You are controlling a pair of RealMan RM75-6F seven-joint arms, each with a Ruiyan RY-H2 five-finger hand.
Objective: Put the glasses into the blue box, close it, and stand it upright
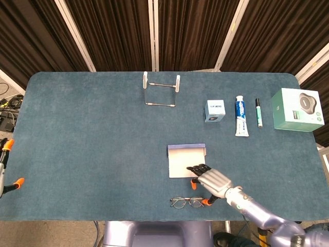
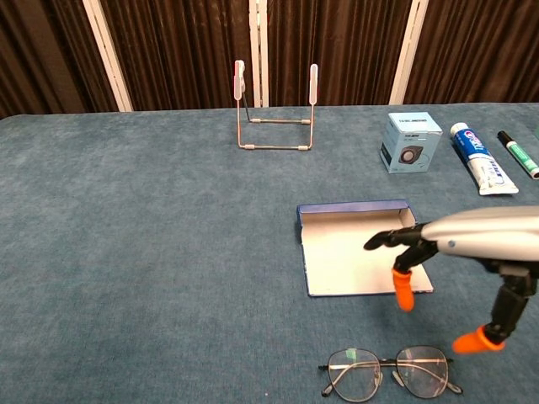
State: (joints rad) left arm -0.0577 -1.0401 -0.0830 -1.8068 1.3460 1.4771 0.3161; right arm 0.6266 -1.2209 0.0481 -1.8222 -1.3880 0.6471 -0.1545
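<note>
Table (image 1: 92,134) with blue cloth fills most of the head view. Green box (image 1: 297,109) at far right edge, upper half. Right hand (image 1: 211,181) low and right of centre, hanging over the lower right corner of the blue box (image 1: 186,161); nothing in it, fingers apart, orange fingertips (image 2: 403,290) pointing down in the chest view. Blue box sits just right of centre, lid laid open flat, pale inside facing up. Wire stand (image 1: 161,90) upper centre. Small light-blue carton (image 1: 215,110) right of the stand, then toothpaste tube (image 1: 241,122), then marker (image 1: 258,112), in a row toward the green box. Glasses (image 1: 187,201) at bottom centre, just below the blue box, folded shut on the cloth, not touched by the hand. Left hand (image 1: 6,170) only partly visible at far left edge, orange tips showing; can't tell its state.
</note>
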